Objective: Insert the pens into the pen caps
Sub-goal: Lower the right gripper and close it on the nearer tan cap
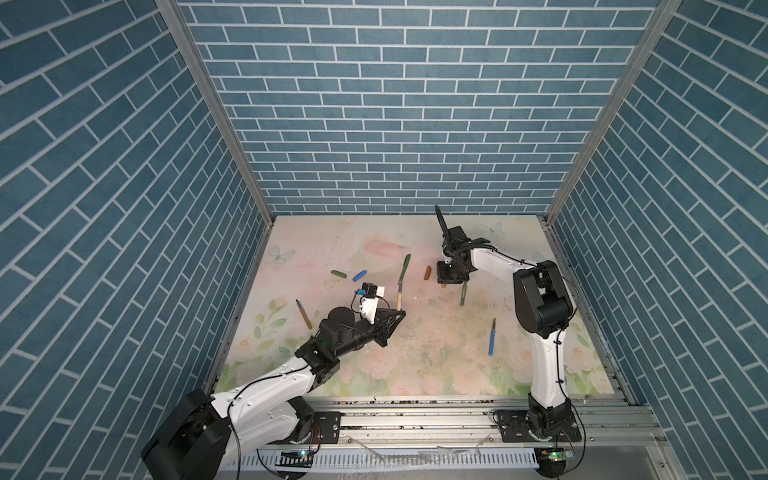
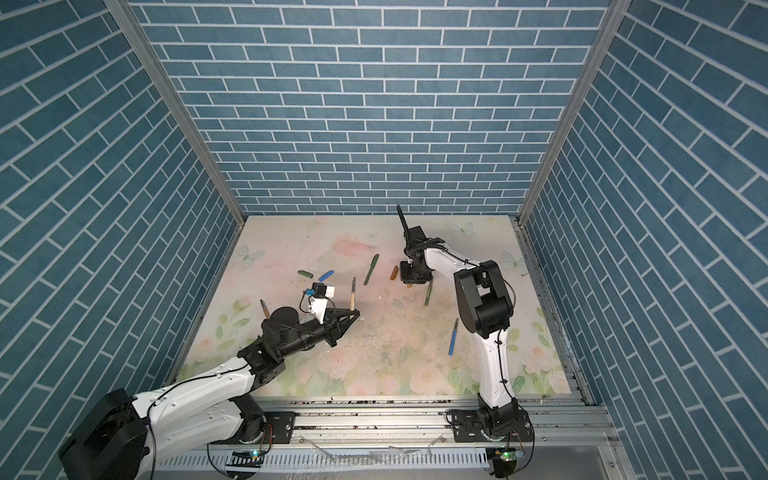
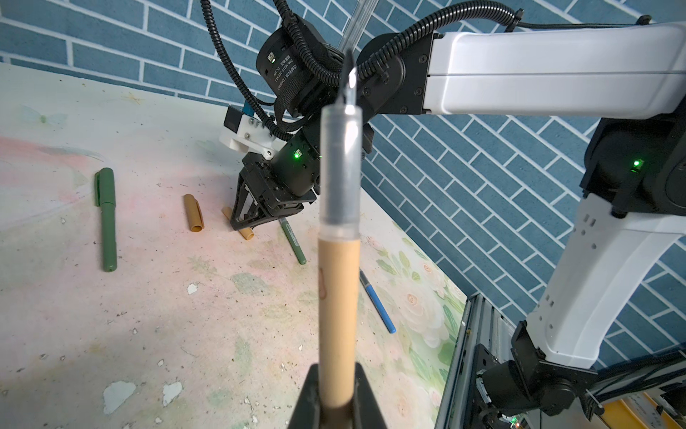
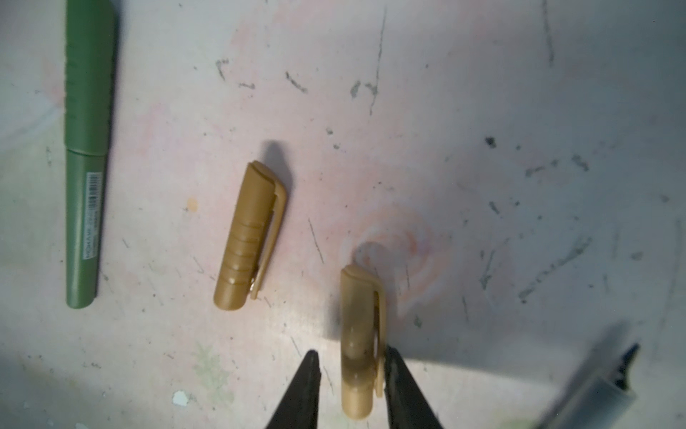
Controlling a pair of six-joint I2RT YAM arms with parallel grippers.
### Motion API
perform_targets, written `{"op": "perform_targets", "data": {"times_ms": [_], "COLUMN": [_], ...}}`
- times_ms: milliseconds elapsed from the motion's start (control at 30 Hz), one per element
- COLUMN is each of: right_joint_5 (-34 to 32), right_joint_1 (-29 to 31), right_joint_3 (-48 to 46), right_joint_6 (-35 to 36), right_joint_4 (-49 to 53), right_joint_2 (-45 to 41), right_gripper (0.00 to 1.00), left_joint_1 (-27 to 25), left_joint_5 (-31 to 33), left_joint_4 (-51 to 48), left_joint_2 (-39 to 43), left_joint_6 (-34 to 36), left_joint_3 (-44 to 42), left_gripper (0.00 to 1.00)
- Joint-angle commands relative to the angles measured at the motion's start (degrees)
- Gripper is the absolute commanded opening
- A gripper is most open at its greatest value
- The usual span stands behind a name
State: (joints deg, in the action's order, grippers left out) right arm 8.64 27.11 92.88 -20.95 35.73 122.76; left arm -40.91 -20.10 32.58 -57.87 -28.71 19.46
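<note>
Blue brick walls, floral counter [image 1: 415, 357]. The left end effector [image 3: 336, 375] pinches the tan pen [image 3: 339, 297], nib up. The right end effector [image 4: 350, 353] is down, spread astride the tan cap [image 4: 358, 327] on the counter. One finger [image 4: 399, 375] is on its clip, with a gap at the other. Only the right wrist view shows that; the top views mostly hide the cap. Cap pickup looks to be in hand. Next: squeeze, lift, align with the nib.

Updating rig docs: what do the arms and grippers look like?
The left arm and right arm match: glossy white link shells, black joint housings and bases, thin black cables along the links. Joints carry green LEDs. A ribbed black conduit loops at the right wrist. The left gripper and right gripper are black triangular frames tapering to pointed jaws, each beside a white camera bracket.
</note>
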Motion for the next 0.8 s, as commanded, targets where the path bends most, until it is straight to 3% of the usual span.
{"op": "perform_targets", "data": {"times_ms": [0,233,767], "right_joint_5": [0.1,3.0,2.7], "right_joint_1": [-0.3,-1.5,-2.3], "right_joint_3": [1.5,2.5,3.0], "right_joint_6": [2.2,3.1,3.7], "right_joint_4": [2.5,2.2,2.7], "right_joint_2": [-2.3,-1.0,2.1], "right_gripper": [0.3,0.25,0.2], "left_joint_1": [-0.1,-0.1,-0.1], "left_joint_5": [-1.0,-1.2,-1.5], "left_joint_4": [-0.7,-0.9,-0.2], "left_joint_2": [-0.1,-0.7,-2.3], "left_joint_6": [0.5,0.5,0.6], "left_joint_3": [1.8,2.2,2.7], "left_gripper": [0.0,0.0,0.0]}}
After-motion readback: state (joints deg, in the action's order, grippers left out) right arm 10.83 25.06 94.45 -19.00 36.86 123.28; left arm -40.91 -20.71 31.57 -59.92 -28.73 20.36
